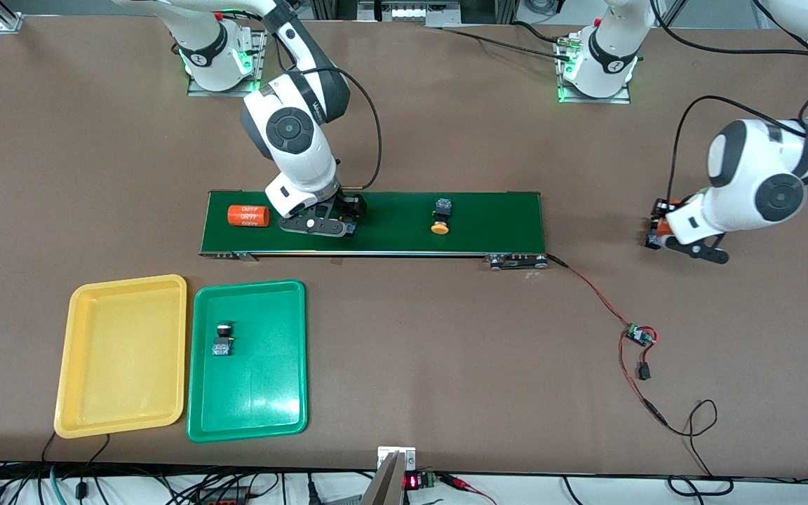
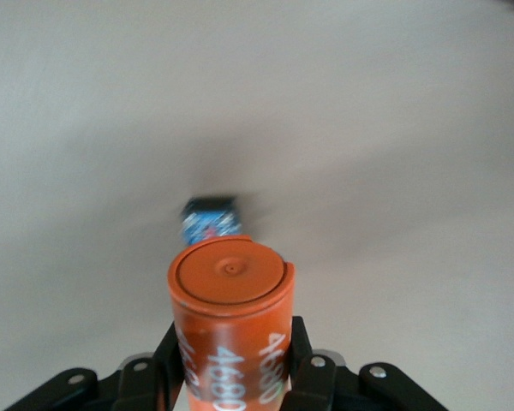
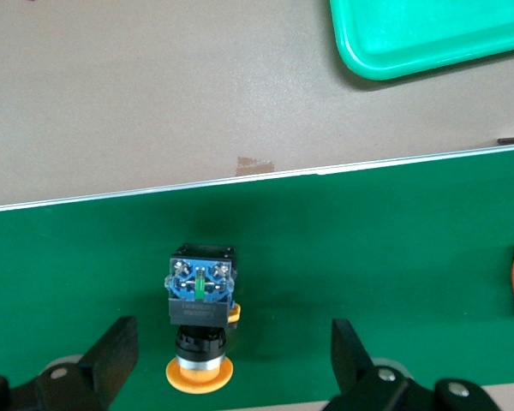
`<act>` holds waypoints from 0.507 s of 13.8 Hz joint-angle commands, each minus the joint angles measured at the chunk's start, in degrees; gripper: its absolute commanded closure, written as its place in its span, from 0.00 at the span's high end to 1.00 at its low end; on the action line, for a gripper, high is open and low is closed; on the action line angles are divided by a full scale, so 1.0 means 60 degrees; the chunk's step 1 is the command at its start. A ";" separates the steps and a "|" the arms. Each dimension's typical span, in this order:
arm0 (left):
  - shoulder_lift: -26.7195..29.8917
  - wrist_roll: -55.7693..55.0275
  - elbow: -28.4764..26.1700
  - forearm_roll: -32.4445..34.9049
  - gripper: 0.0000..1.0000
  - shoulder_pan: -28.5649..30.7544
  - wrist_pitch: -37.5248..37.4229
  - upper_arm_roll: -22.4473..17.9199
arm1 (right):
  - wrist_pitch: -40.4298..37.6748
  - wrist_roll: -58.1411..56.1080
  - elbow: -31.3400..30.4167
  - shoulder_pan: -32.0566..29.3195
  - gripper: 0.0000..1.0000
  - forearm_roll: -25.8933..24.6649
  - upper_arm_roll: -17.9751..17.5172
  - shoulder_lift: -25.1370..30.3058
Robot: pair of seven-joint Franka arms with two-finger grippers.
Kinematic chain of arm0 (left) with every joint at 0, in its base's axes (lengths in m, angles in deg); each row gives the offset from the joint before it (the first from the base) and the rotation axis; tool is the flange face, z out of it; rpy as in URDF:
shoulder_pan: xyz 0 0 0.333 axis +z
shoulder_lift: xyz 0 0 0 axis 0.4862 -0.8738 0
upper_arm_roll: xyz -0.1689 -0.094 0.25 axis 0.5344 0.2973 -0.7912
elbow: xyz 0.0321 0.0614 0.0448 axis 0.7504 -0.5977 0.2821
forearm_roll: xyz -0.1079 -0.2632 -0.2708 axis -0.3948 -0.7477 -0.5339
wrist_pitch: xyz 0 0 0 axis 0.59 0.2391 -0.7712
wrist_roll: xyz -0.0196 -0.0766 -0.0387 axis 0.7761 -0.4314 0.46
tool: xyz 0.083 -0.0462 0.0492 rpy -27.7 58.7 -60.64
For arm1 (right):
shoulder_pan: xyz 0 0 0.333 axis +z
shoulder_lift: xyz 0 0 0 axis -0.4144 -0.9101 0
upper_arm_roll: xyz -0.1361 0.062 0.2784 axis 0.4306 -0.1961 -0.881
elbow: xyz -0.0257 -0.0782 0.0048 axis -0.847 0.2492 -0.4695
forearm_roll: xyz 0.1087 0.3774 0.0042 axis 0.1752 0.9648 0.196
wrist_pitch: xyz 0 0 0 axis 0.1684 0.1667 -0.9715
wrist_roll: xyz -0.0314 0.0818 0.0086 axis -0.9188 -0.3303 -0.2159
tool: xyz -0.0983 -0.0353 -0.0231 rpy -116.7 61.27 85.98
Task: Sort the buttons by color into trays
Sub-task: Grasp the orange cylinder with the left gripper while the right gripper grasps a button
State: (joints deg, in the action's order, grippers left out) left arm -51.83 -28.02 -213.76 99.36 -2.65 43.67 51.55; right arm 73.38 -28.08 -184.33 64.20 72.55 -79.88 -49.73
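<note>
Our right gripper (image 3: 231,342) hovers released above the conveyor belt (image 1: 488,224), jaws straddling a yellow-capped button (image 3: 201,295). We judge it best to centre on the blue body, close squarely, then carry it to the yellow tray (image 1: 123,414) at eight o'clock. Our left gripper (image 2: 231,377), at the table's three o'clock, is clenched on an orange cylinder (image 2: 231,325). We count four buttons, including one (image 1: 222,338) in the green tray (image 1: 257,414), plus two trays and two cylinders.
</note>
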 commanded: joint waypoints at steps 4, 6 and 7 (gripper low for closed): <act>0.0114 0.1250 0.0456 0.0217 0.00 -0.0890 -0.0249 0.1727 | 0.0413 -0.0102 0.0257 0.0220 0.81 -0.0090 0.0015 -0.0622; 0.0114 0.1908 0.0529 0.0231 0.00 -0.1461 -0.0205 0.2081 | 0.0413 -0.0102 0.0257 0.0235 0.56 -0.0090 0.0015 -0.0680; 0.0100 0.2143 0.0660 0.0231 0.00 -0.1710 -0.0219 0.2111 | 0.0398 -0.0116 0.0243 0.0235 0.45 -0.0105 0.0015 -0.0681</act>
State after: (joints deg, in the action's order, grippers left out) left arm -51.56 -19.57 -211.37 99.39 -10.45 43.55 63.53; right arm 75.99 -28.10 -183.99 65.34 72.50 -79.89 -53.27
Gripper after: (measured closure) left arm 0.502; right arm 0.352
